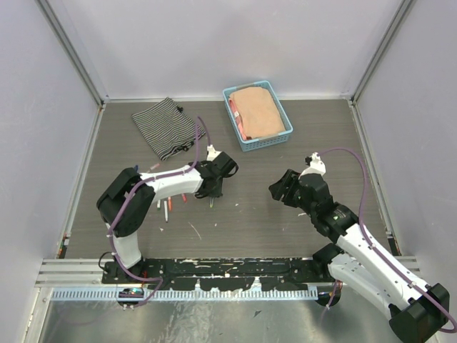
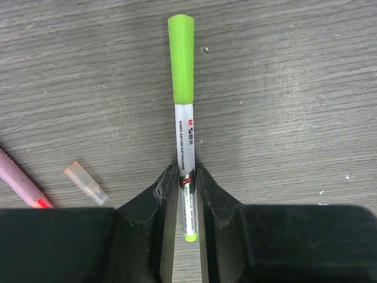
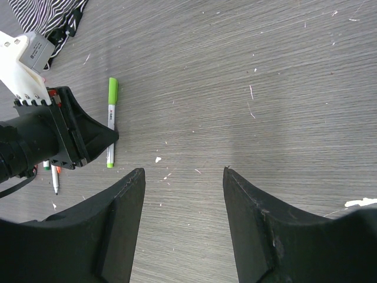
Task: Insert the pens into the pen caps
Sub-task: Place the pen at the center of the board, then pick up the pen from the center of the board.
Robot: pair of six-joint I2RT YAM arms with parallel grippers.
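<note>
Left gripper is down at the table, with its 2 black fingers on either side of a white pen. The pen lies flat on the wood grain and runs straight out from between the jaws. It has a lime green cap seated on the far end and a tiny green nub on the near end, back between the fingers. The jaws are only about a pen's width apart. Honestly I can't tell from the wrist view whether they're pinching the barrel or just sitting right next to it (any gap is a sliver at most).

Just left of that in the same view, a pink pen pokes in from the edge. A small pale see-through cap lies loose beside it, not touching either pen. From above, a few more pens are scattered on the table by the left arm's forearm.

Right gripper hangs over bare table well to the right of all that. Its jaws are spread wide with nothing between them.

At the back of the table there's a striped cloth and a blue basket with something peach-coloured folded inside.
</note>
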